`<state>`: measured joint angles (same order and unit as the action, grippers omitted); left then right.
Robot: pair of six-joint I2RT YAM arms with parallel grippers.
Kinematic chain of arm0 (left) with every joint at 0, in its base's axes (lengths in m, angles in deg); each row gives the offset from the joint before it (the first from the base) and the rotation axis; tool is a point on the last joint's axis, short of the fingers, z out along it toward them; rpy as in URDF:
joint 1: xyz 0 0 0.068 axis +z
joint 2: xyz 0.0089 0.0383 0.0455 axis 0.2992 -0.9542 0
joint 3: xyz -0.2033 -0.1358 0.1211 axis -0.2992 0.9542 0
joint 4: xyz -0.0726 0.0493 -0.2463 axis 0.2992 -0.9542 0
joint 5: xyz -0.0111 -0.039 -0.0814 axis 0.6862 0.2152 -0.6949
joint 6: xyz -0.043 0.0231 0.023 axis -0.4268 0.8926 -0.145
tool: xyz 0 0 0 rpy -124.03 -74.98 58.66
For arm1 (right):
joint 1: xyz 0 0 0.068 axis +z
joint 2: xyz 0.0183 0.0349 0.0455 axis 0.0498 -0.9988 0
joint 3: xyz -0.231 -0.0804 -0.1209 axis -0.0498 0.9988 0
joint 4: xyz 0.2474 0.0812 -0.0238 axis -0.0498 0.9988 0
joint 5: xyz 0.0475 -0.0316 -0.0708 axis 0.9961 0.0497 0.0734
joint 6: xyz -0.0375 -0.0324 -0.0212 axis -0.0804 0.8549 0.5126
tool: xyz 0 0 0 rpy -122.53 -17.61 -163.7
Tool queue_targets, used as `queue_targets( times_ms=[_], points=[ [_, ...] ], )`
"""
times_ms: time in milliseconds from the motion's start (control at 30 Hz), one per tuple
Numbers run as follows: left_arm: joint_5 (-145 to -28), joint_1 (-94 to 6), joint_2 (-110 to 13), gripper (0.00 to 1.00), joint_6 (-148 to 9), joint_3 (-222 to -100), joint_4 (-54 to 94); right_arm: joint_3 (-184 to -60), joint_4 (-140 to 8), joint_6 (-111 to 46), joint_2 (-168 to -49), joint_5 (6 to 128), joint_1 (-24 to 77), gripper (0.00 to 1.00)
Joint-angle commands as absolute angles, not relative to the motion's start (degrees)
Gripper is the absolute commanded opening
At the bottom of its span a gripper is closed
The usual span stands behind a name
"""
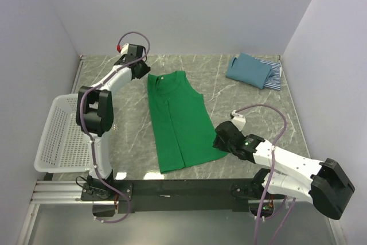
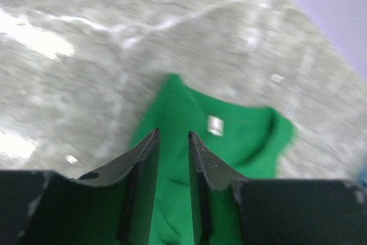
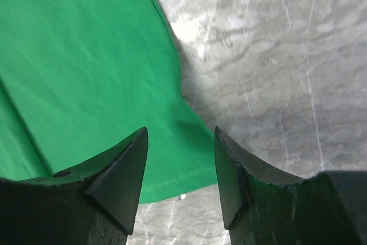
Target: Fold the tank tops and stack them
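The bright green tank top (image 1: 180,121) lies flat lengthwise on the table's middle, its left side folded inward, neck at the far end. My left gripper (image 1: 143,70) hovers at its far left shoulder; in the left wrist view its fingers (image 2: 172,136) are slightly apart over the green neckline (image 2: 229,136), holding nothing. My right gripper (image 1: 221,137) is open just above the near right hem corner (image 3: 189,170). The teal-blue tank top (image 1: 248,68) lies folded on the striped one (image 1: 274,76) at the far right.
A white mesh basket (image 1: 63,133) sits at the left edge beside the left arm. Walls close in the far, left and right sides. Grey marble table surface (image 1: 241,98) lies between the green top and the folded stack.
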<state>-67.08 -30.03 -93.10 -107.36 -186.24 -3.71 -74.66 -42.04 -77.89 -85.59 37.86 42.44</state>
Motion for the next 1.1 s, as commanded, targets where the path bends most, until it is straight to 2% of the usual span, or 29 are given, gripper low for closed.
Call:
queue_targets(
  times_ms=[0,367,667,767,900,1067],
  points=[
    [-69.48,-32.17,-89.42,0.32,-109.08,-183.17,1.24,-72.87,-45.18,-78.27,-86.22,40.00,41.62,0.57],
    [-72.39,-32.62,-97.15,0.30,-109.61,-183.16,4.85,-69.97,-44.30,-83.81,-86.75,40.35,41.44,0.58],
    [-70.10,-29.54,-105.23,0.28,-108.99,-192.21,-0.86,-63.83,-49.22,-87.05,-84.99,47.11,42.58,0.56],
    [-70.37,-28.40,-107.25,0.29,-108.12,-195.29,-1.74,-62.59,-49.93,-89.95,-83.06,48.26,45.12,0.55],
    [-69.84,-27.78,-109.72,0.30,-105.83,-200.03,-3.23,-62.41,-48.69,-96.18,-80.16,46.16,53.27,0.55],
    [-72.30,-27.43,-110.07,0.36,-102.50,-204.08,-1.75,-62.85,-44.39,-99.19,-77.44,41.50,55.41,0.57]
  ],
)
